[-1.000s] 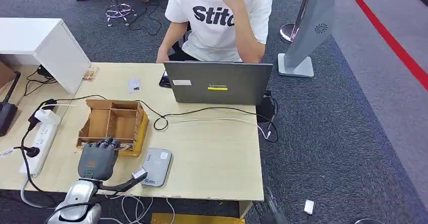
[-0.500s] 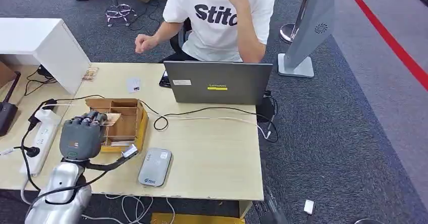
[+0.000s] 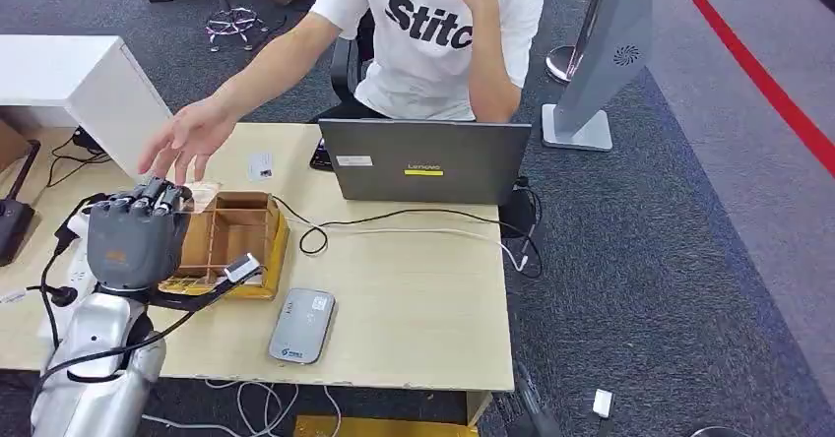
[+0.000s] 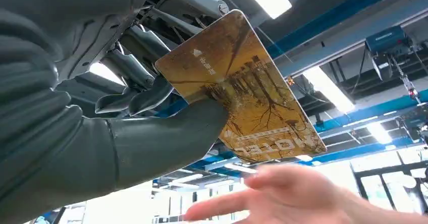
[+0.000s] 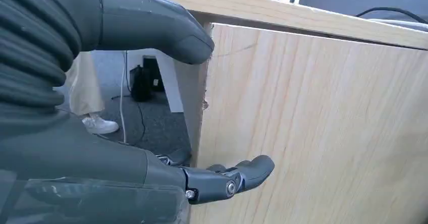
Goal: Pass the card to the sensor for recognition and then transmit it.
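Raising the card [image 4: 242, 98] above the wooden box [image 3: 231, 245] on the bench [image 3: 414, 289], your left robot hand [image 3: 133, 240] pinched it between thumb and fingers [image 4: 131, 67], and a person's hand [image 3: 187, 140] reached in just beside it. You had the grey sensor [image 3: 303, 326] lying near the bench's front edge. Your right robot hand [image 5: 151, 113] held nothing, its fingers apart beside a wooden panel [image 5: 313, 128].
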